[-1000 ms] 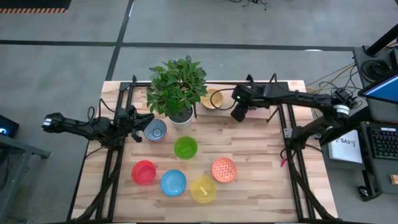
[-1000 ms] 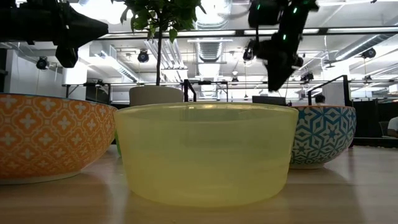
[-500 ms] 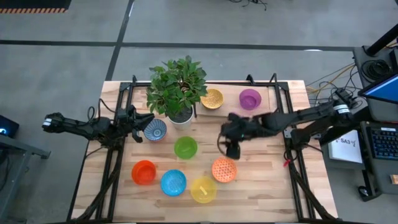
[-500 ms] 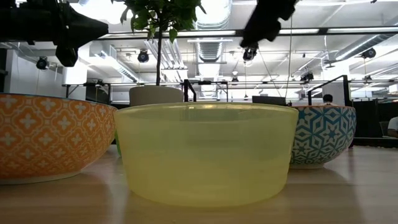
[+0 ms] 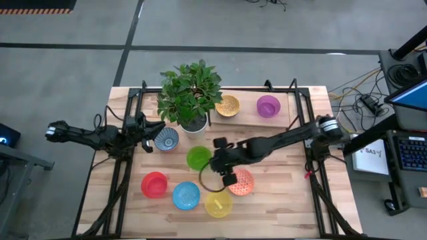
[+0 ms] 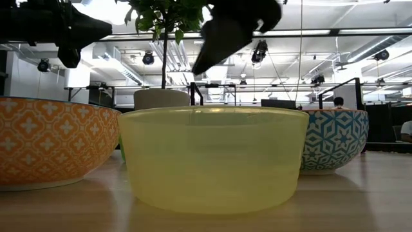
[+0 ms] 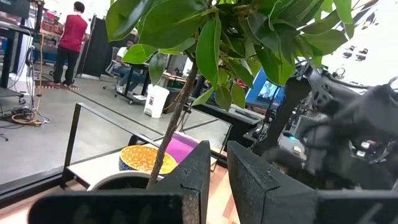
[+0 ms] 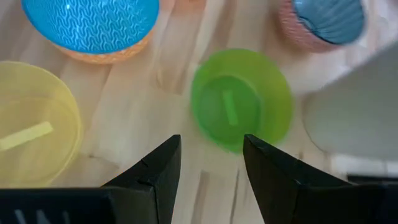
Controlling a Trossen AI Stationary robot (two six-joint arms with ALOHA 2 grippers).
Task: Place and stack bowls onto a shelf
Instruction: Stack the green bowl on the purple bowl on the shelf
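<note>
High view: straight down over the whole bench (image 5: 280, 157). Low view: bench height, pressed close to the yellow bowl (image 6: 212, 158), looking level into the room. Left wrist view: low beside the plant (image 7: 217, 43), facing across it. Right wrist view: close above the green bowl (image 8: 241, 99), looking down; the high view shares that bowl (image 5: 199, 158).
</note>
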